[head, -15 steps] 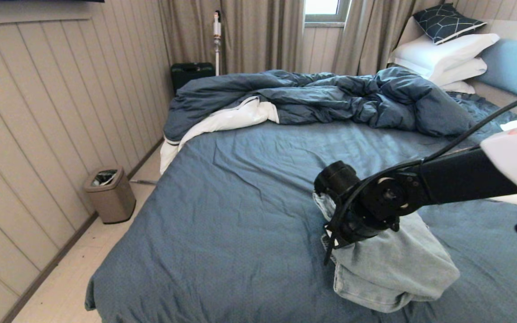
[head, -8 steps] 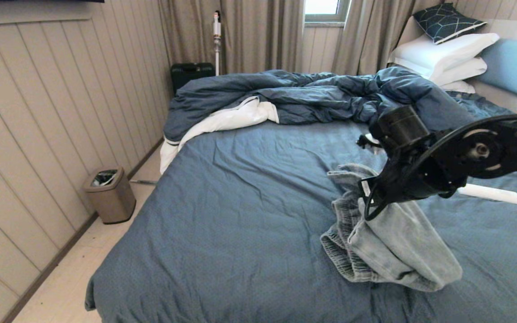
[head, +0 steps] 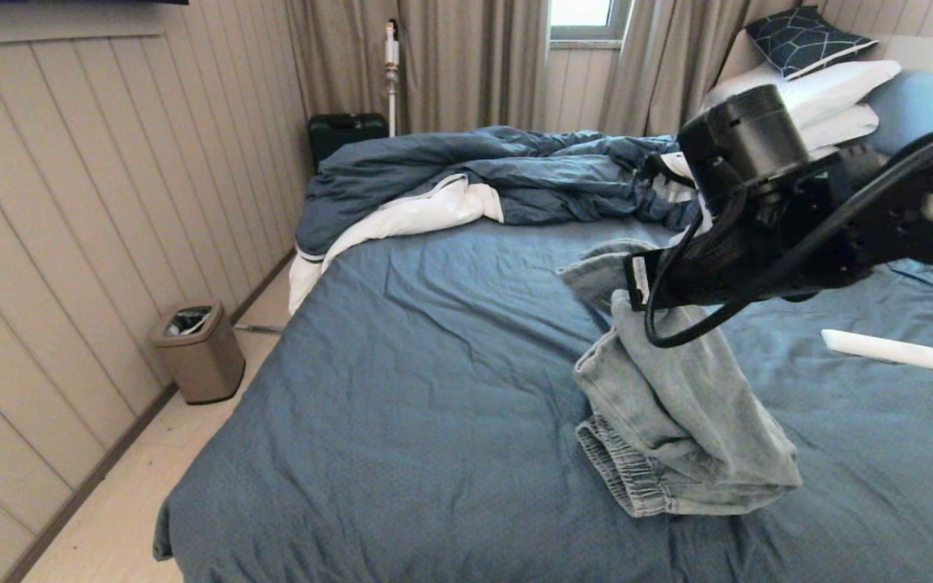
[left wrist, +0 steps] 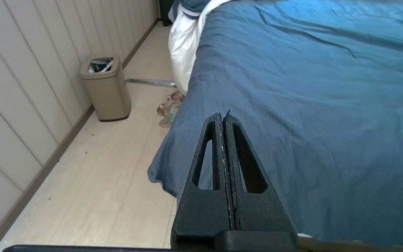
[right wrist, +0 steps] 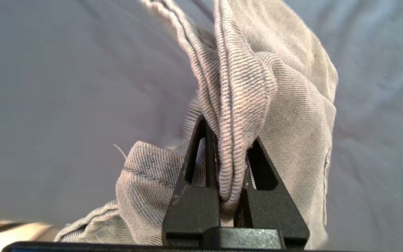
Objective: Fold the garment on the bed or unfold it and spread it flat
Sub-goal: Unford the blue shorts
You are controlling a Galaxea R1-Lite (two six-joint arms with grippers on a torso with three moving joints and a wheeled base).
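Observation:
The pale blue denim shorts (head: pixel 681 421) hang in a bunched drape over the slate-blue bed (head: pixel 434 364). Their gathered waistband end rests on the sheet and one edge is lifted. My right gripper (head: pixel 635 285) is above the bed's right half, shut on a folded hem of the shorts (right wrist: pixel 243 87). In the right wrist view the denim fills the gap between the fingers (right wrist: pixel 201 154) of this gripper (right wrist: pixel 228 131). My left gripper (left wrist: pixel 222 116) is shut with nothing in it, hovering over the bed's (left wrist: pixel 310 105) near left edge. It is out of the head view.
A crumpled dark blue duvet (head: pixel 564 174) lies across the far side. White pillows (head: pixel 823 89) and a dark cushion (head: pixel 807 36) are at the headboard. A white flat object (head: pixel 879 350) lies right of the shorts. A beige bin (head: pixel 199 348) stands on the floor by the panelled wall.
My right arm has risen and swung toward the headboard, pulling the shorts up from a low heap. The cloth now hangs stretched below the gripper.

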